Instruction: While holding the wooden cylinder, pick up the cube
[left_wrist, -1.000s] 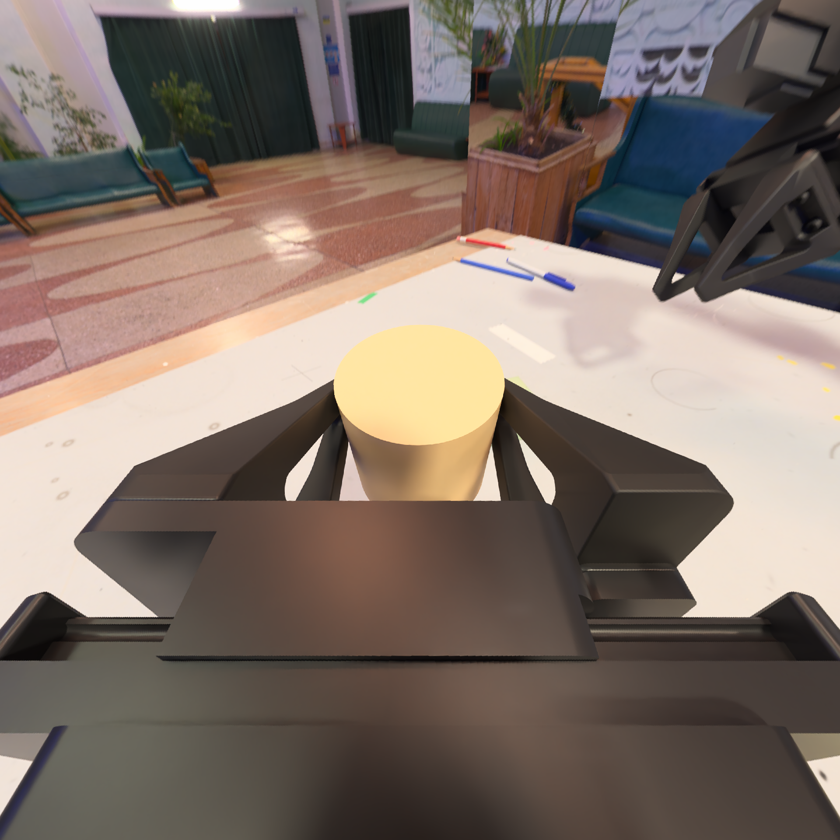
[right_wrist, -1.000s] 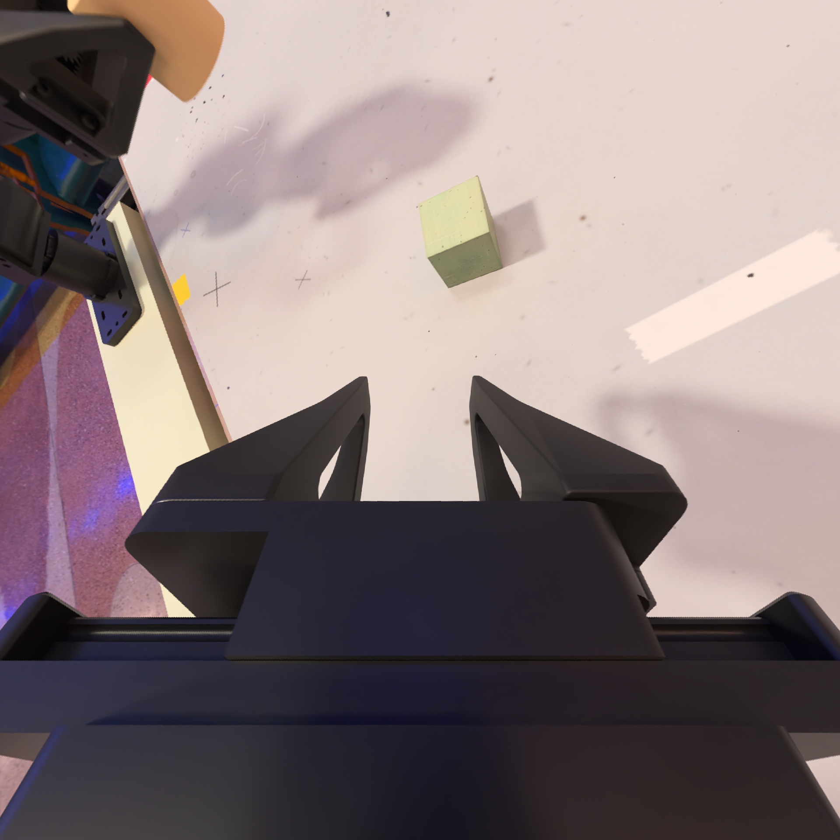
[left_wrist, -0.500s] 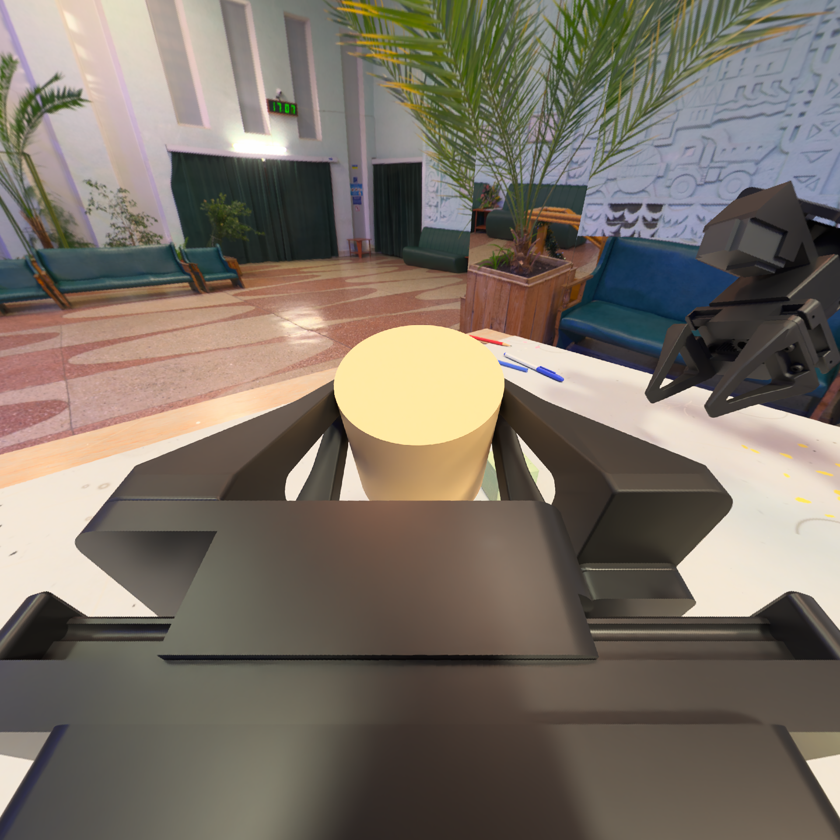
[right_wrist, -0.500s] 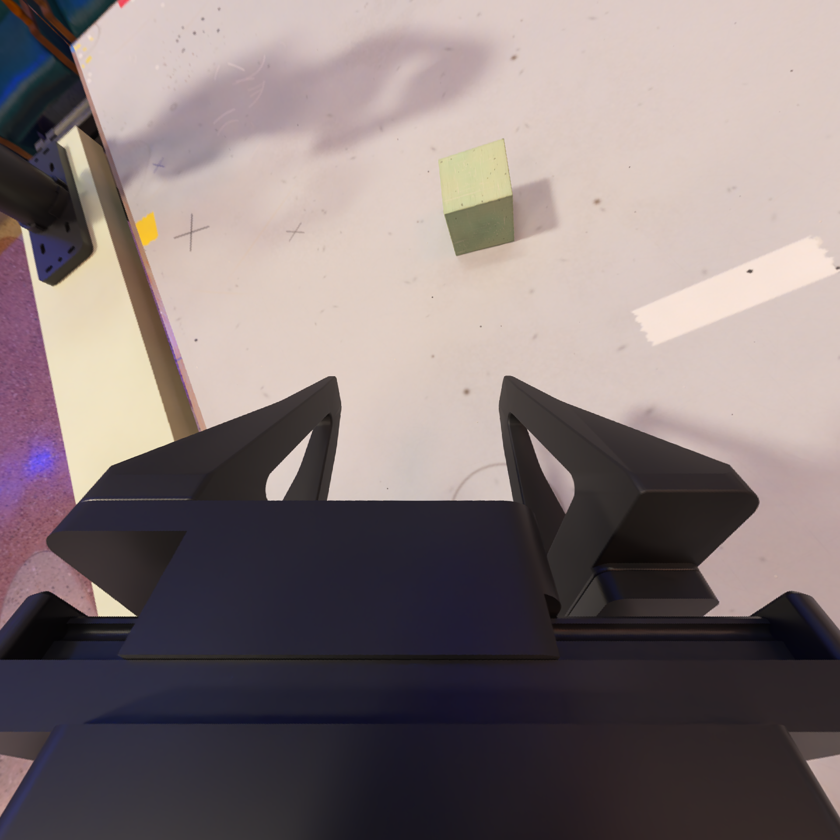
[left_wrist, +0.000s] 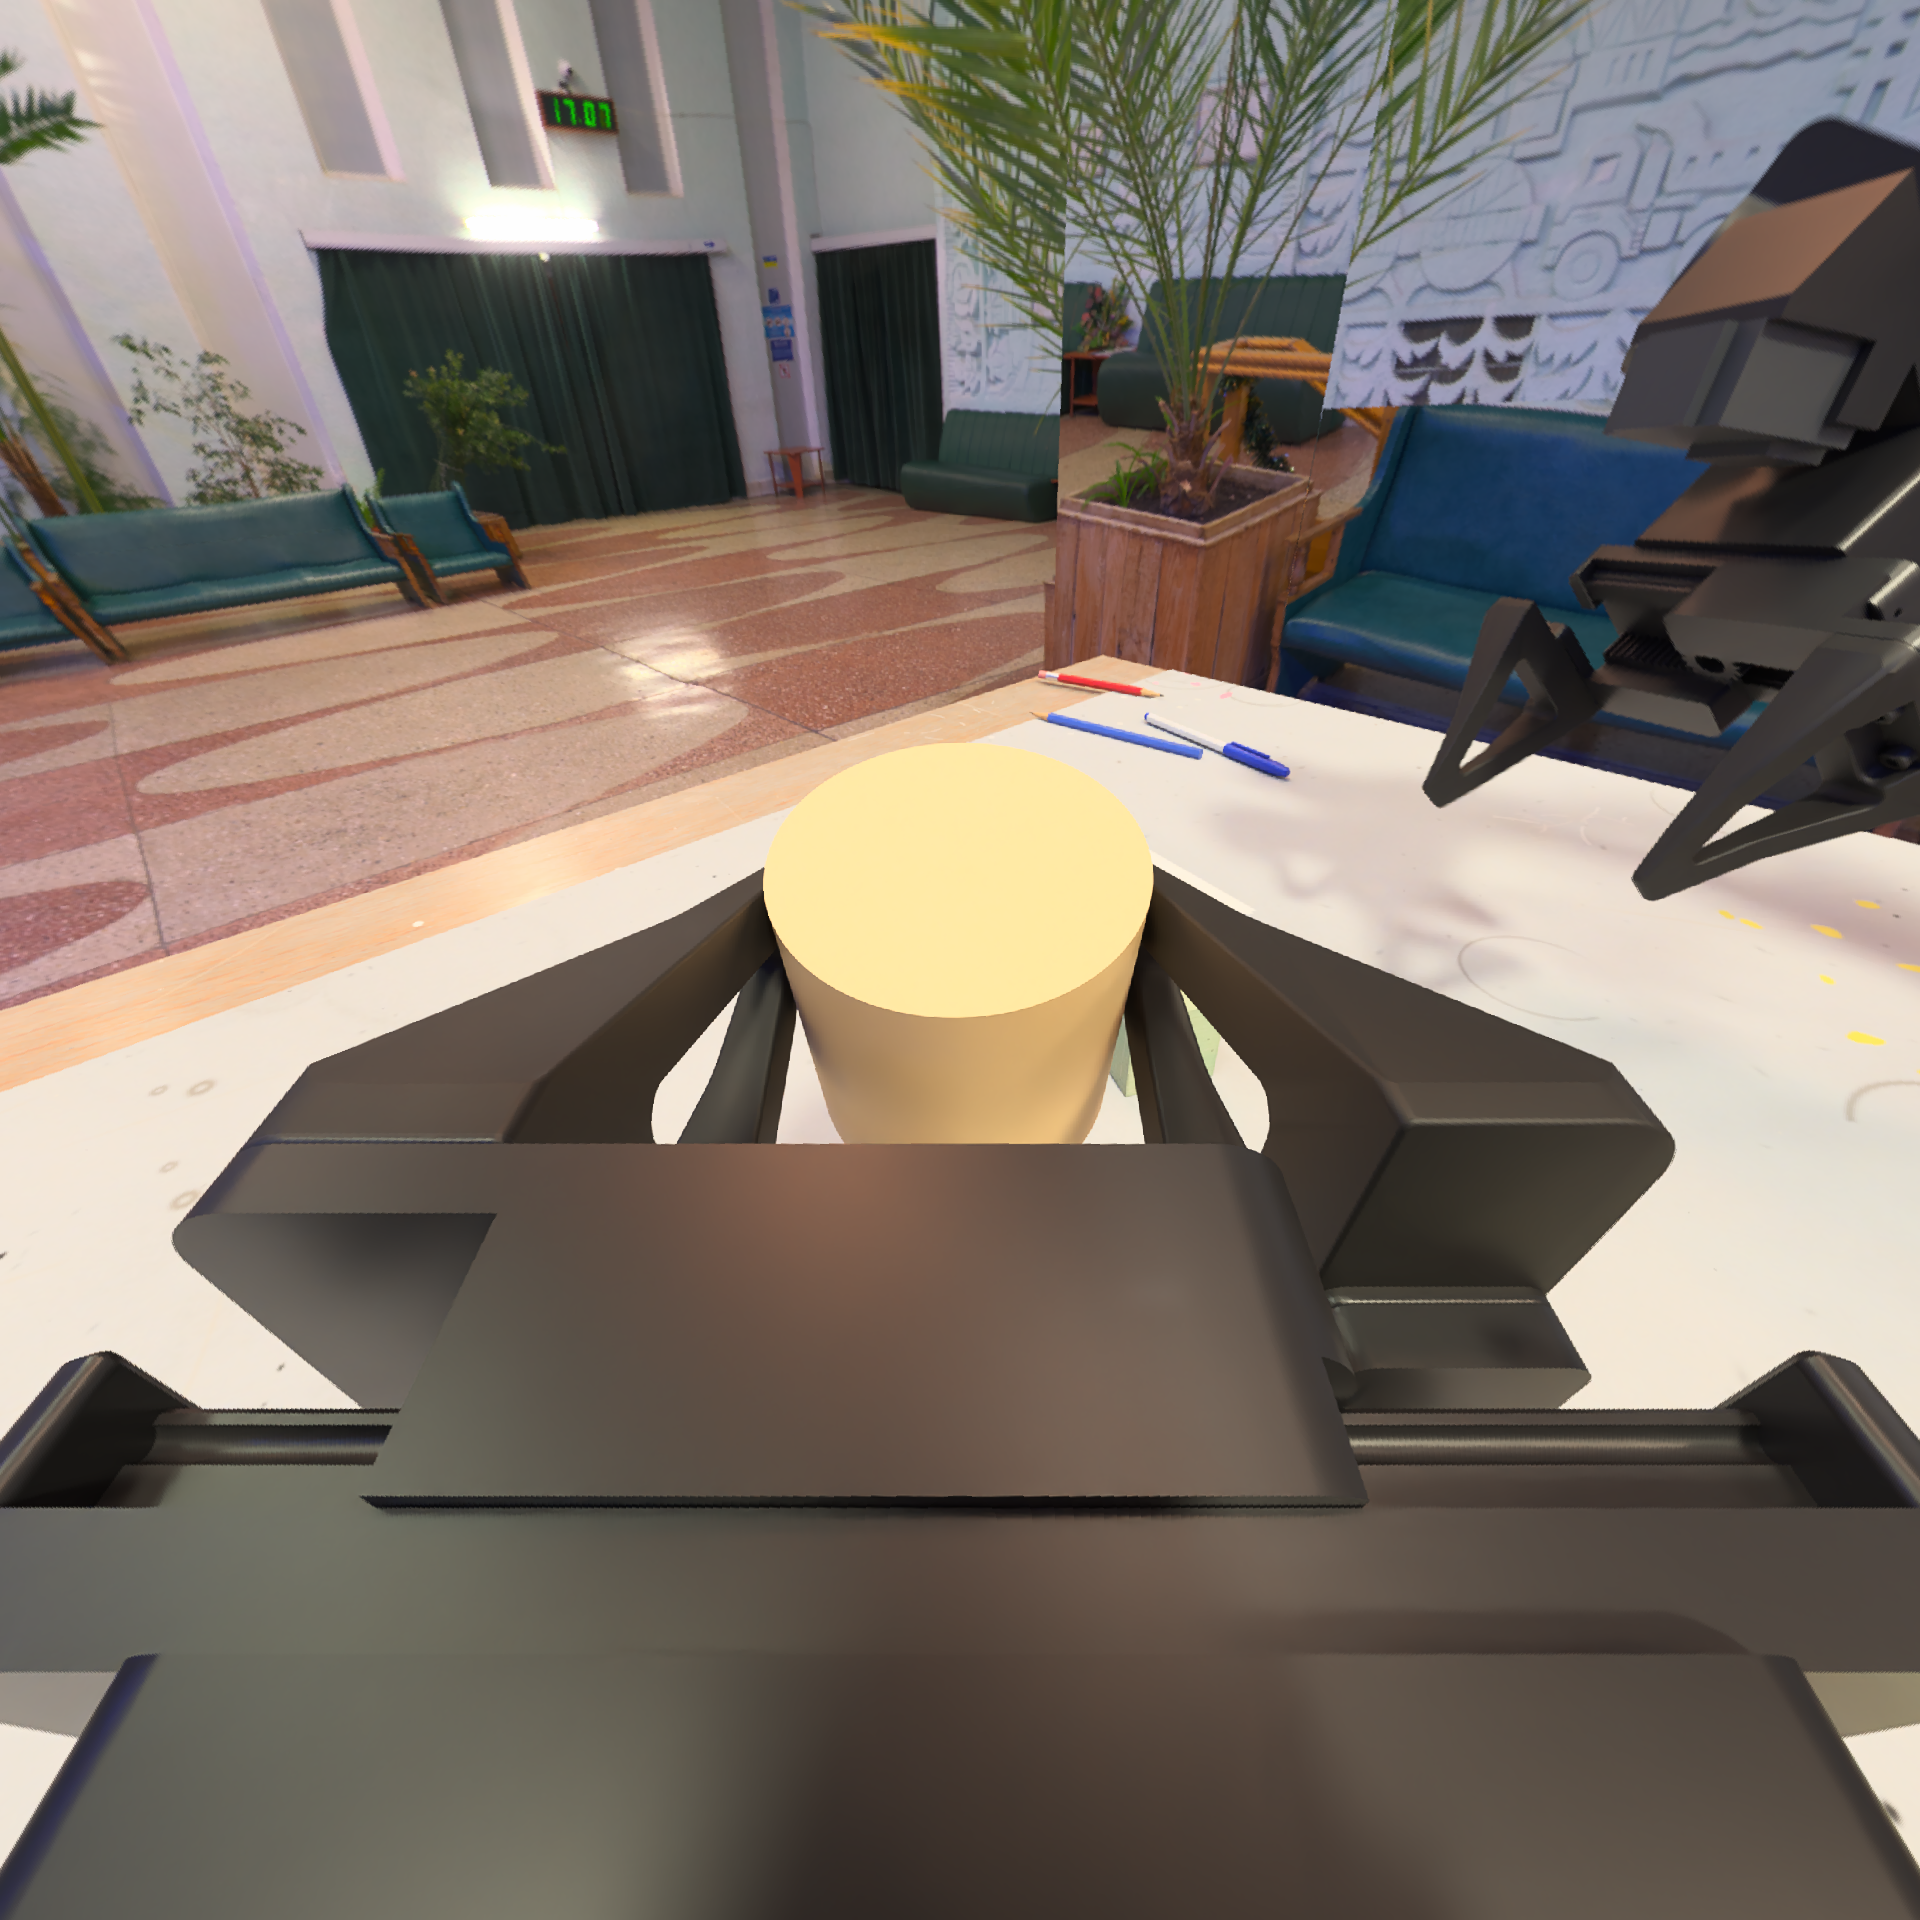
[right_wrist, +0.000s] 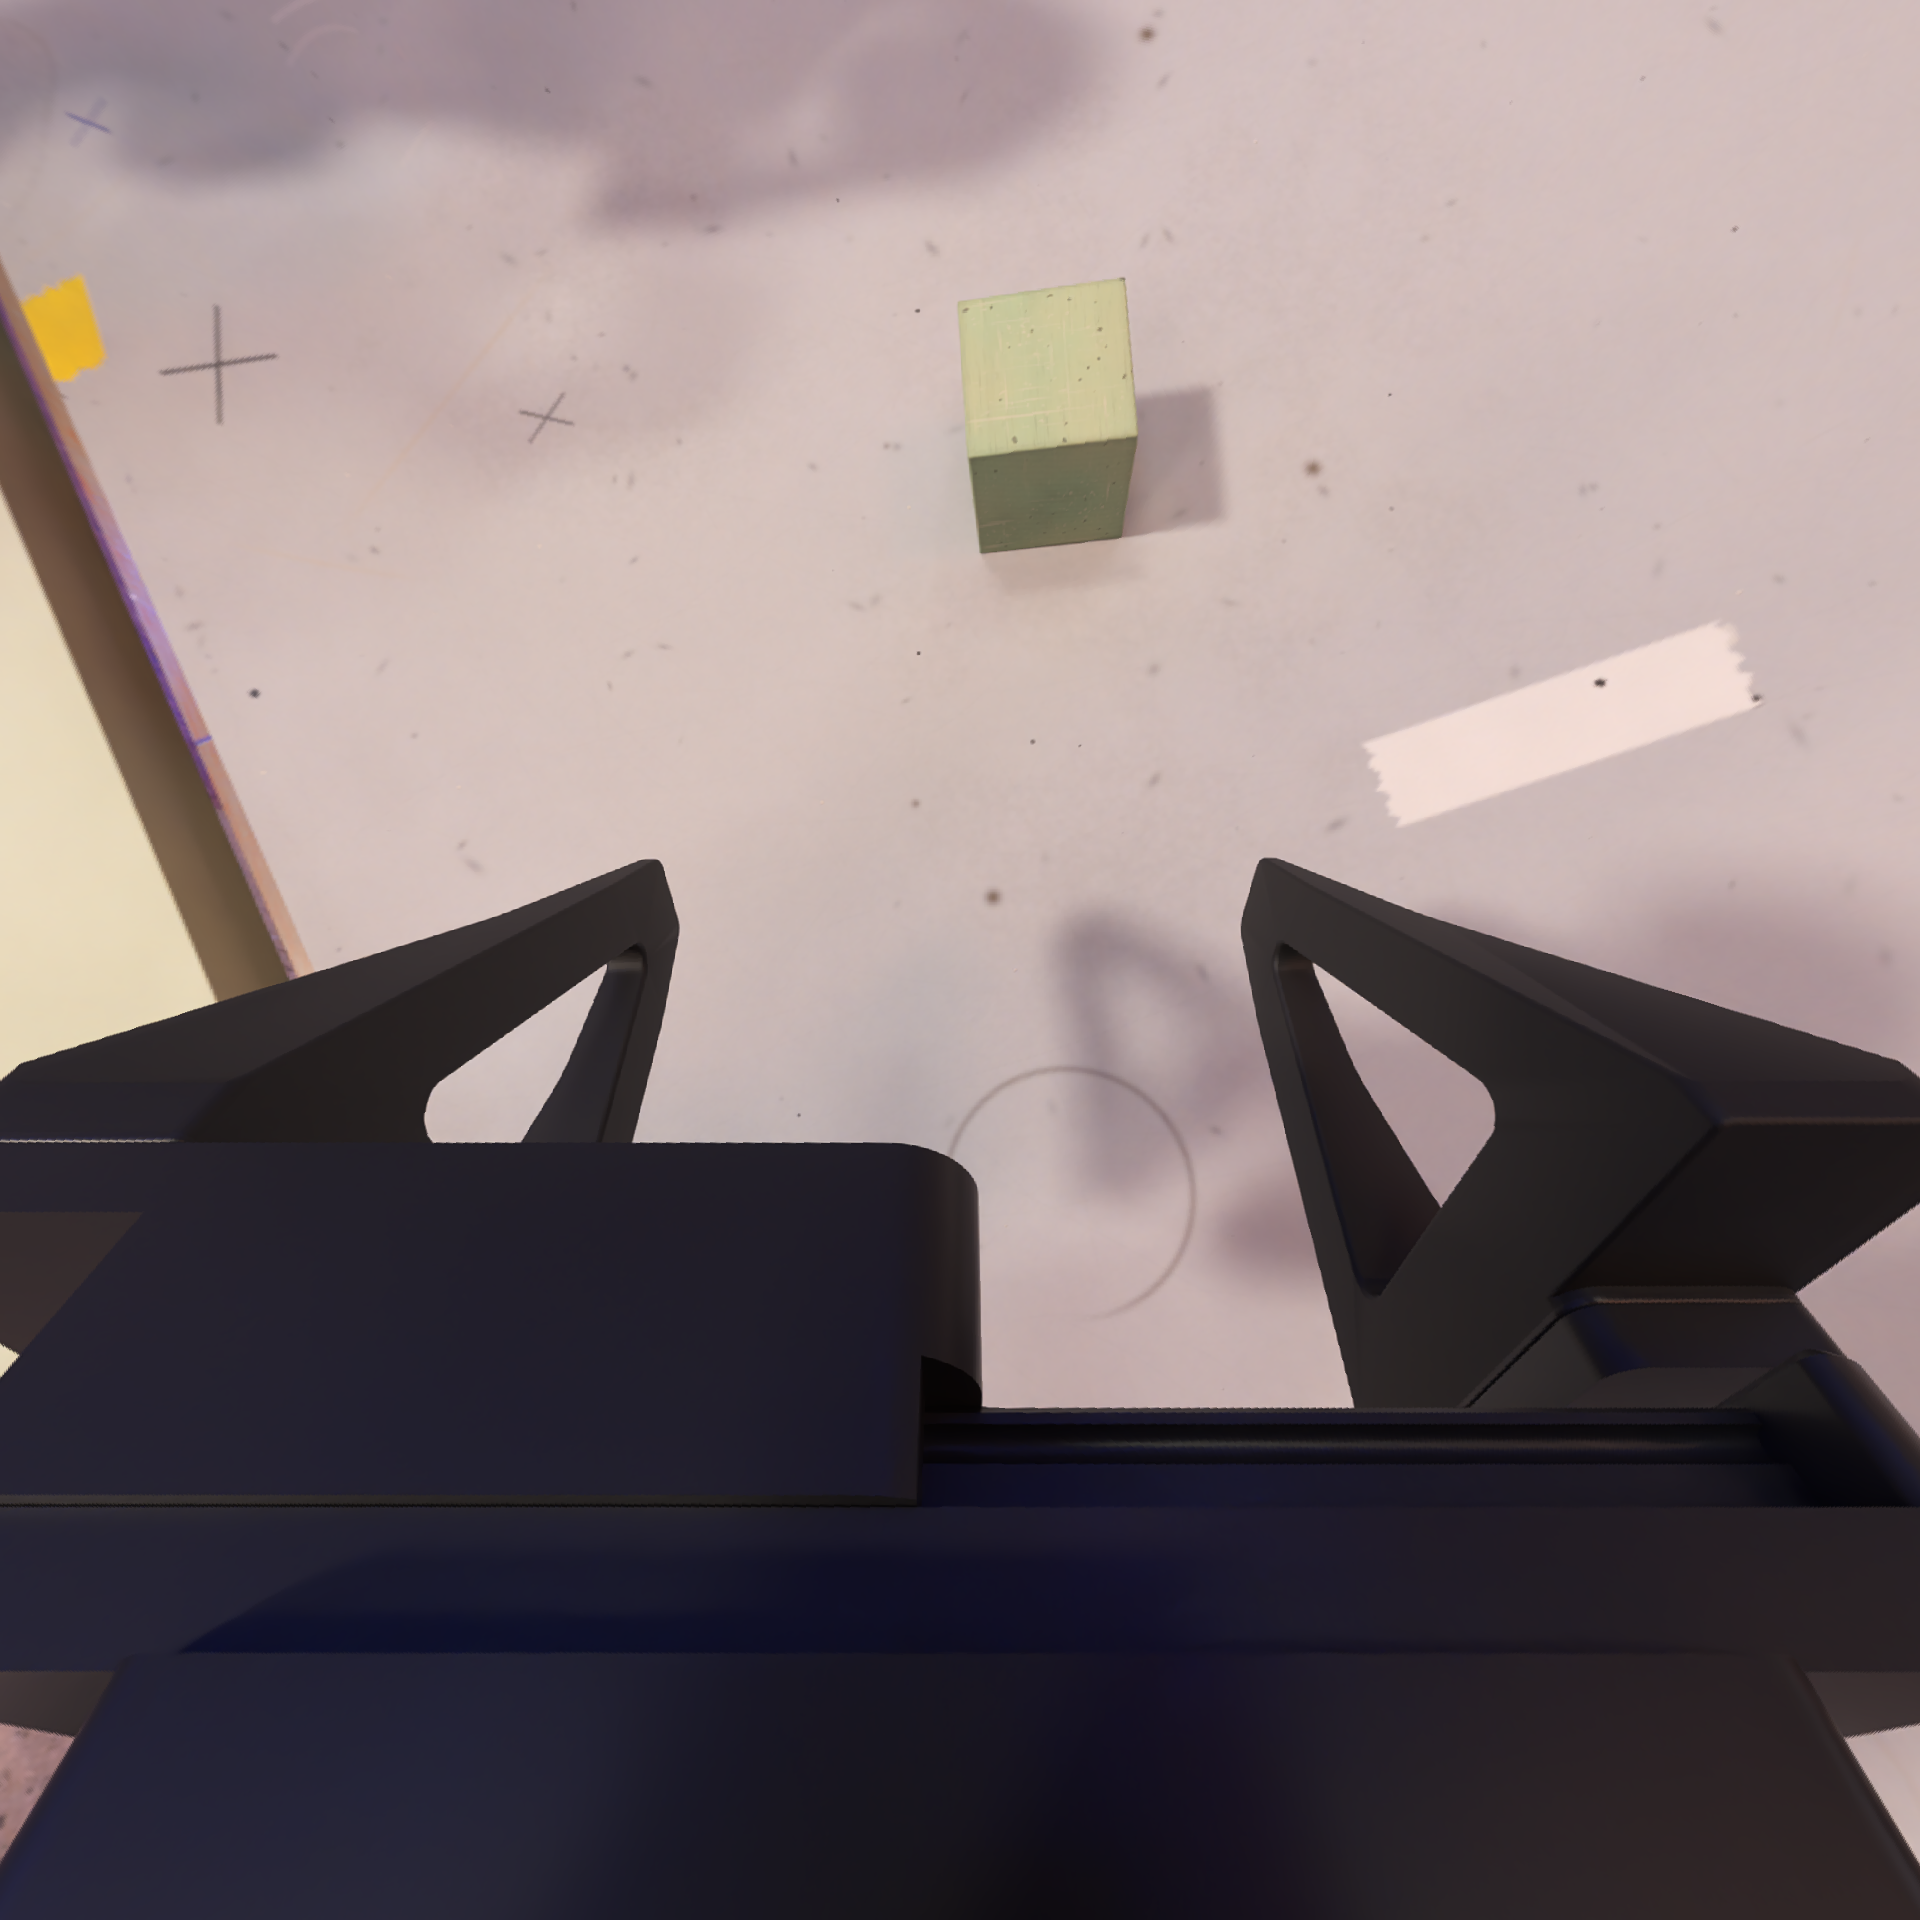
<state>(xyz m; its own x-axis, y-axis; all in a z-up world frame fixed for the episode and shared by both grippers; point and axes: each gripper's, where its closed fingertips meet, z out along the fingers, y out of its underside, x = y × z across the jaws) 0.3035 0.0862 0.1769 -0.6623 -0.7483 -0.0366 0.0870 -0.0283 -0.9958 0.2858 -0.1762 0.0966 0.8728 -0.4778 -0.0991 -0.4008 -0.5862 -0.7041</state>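
Note:
My left gripper (left_wrist: 958, 925) is shut on the pale wooden cylinder (left_wrist: 958, 935), held upright above the white table (left_wrist: 1558, 1039). A sliver of the green cube (left_wrist: 1205, 1049) shows behind the cylinder and right finger. In the right wrist view the light green cube (right_wrist: 1047, 410) stands on the table, ahead of and apart from my right gripper (right_wrist: 961, 894), which is open wide and empty. The right gripper also shows at the right of the left wrist view (left_wrist: 1558, 831), hovering above the table.
A white tape strip (right_wrist: 1558, 722) lies right of the cube. The table's left edge (right_wrist: 156, 675) with a yellow tape tab (right_wrist: 64, 327) is near. A red pencil (left_wrist: 1096, 683) and blue pens (left_wrist: 1216, 743) lie at the far edge.
My right gripper has opened much wider and come closer to the cube. The left wrist view tilted up, then slightly down, with the cylinder still held.

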